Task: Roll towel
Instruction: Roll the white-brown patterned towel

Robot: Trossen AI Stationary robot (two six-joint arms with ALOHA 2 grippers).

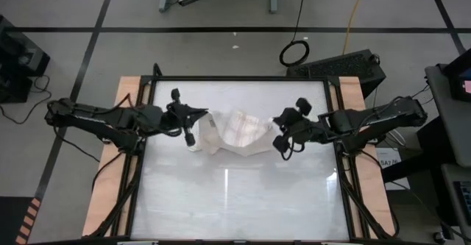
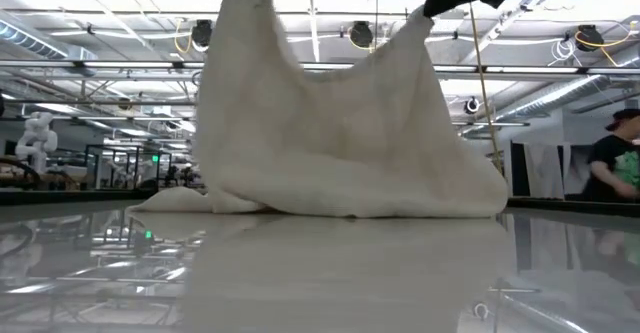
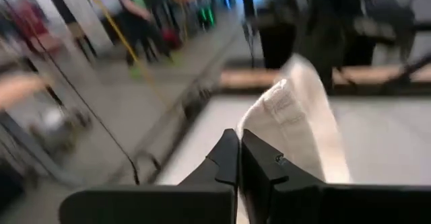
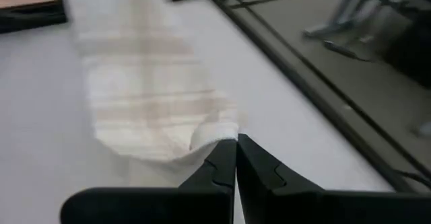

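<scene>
The towel [image 1: 237, 132] is hanging in a slack sling above the far middle of the table [image 1: 243, 201], its long axis running from nine o'clock to three o'clock in the high view. In the low view its two upper corners are reaching the top edge of the picture while the belly of the cloth is sagging and its lower folds are resting on the glossy surface.

The left gripper [image 1: 193, 136] is sitting at the towel's nine o'clock end, its jaws pressed together and pinching that corner; the left wrist view is showing cloth rising from between the dark fingers [image 3: 229, 163]. The right gripper [image 1: 282, 143] is sitting at the three o'clock end, jaws likewise pinched on the opposite corner, with fabric bunching at its fingertips [image 4: 225, 158].

Both arms are reaching in nearly level from opposite table edges toward each other, equally near the cloth. Since the towel is hanging slack between the jaws, laying it flat looks like the next need before any rolling.
</scene>
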